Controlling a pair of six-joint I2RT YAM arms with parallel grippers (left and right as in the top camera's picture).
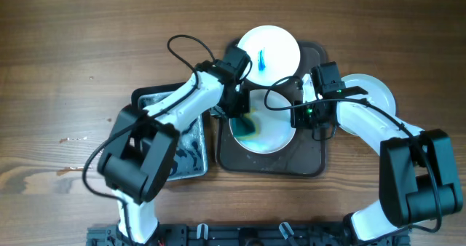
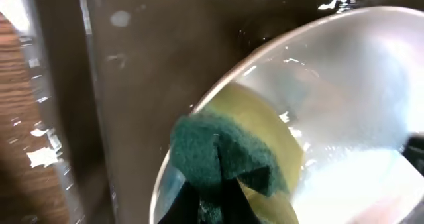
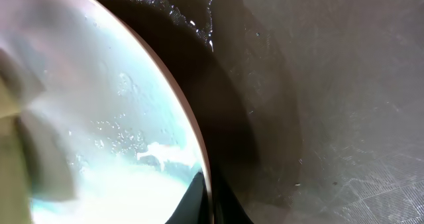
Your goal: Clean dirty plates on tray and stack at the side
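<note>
The middle plate (image 1: 277,133) lies in the tray (image 1: 313,155), filling its centre and the 6 o'clock half. It is wet and streaked with pale blue-green. The left gripper (image 1: 242,115) is clamped on a green-and-yellow sponge (image 1: 246,122) and presses it onto the plate at about 9 o'clock. In the left wrist view the sponge (image 2: 218,154) bulges out from the dark fingers (image 2: 212,207) and lies flat against the plate's inner slope. That contact is what scrubbing needs.

The right gripper (image 1: 300,113) meets the same plate at its 3 o'clock edge. The right wrist view shows the rim passing between its dark fingers (image 3: 202,197), so it appears to be pinching the rim. My judgement is that this grip keeps the plate from sliding or turning on the wet tray while the sponge pushes from the opposite side.

The far plate (image 1: 280,46) sits at the tray's 12 o'clock end, overlapping its far rim. A blue smear (image 1: 261,59) marks its centre, so it is not yet wiped.

The side plate (image 1: 375,93) rests on the wooden table (image 1: 73,57), off the tray at 3 o'clock and partly under the right arm. It looks plain white, which suggests it starts the clean stack.

A black tub (image 1: 186,148) stands just beside the tray at 9 o'clock, within easy reach for the sponge.
</note>
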